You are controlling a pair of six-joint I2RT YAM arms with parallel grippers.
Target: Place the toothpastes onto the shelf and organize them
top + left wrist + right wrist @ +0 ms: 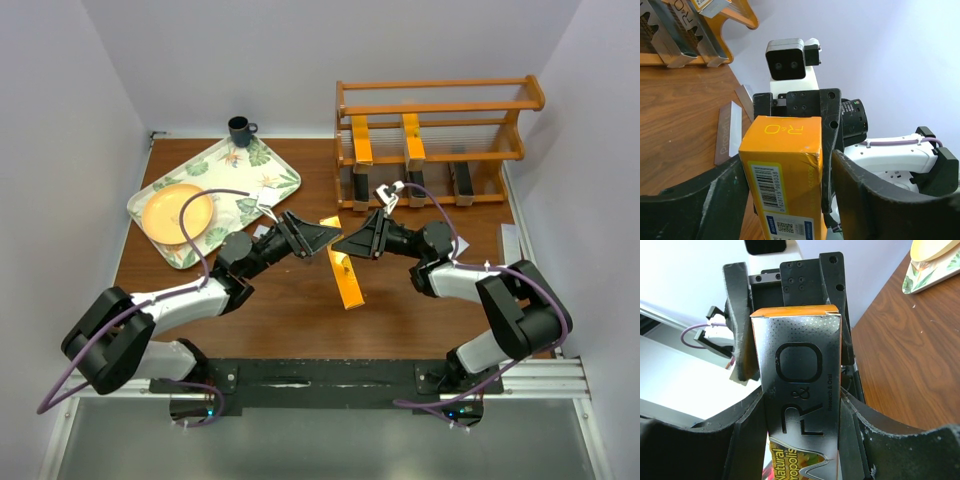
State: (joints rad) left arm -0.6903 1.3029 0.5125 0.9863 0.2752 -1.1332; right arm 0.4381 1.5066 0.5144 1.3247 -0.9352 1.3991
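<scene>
An orange-yellow toothpaste box hangs tilted over the table's middle, its top end between both grippers. My right gripper is shut on it; in the right wrist view both fingers press the box. My left gripper stands slightly open around the same end: one finger touches the box, the other stays outside the right gripper's finger. The wooden shelf holds two orange boxes on the middle tier and three black boxes below.
A leaf-patterned tray with a yellow plate lies at the back left, a dark cup behind it. Silver-grey boxes lie on the table by the right wall, also in the left wrist view.
</scene>
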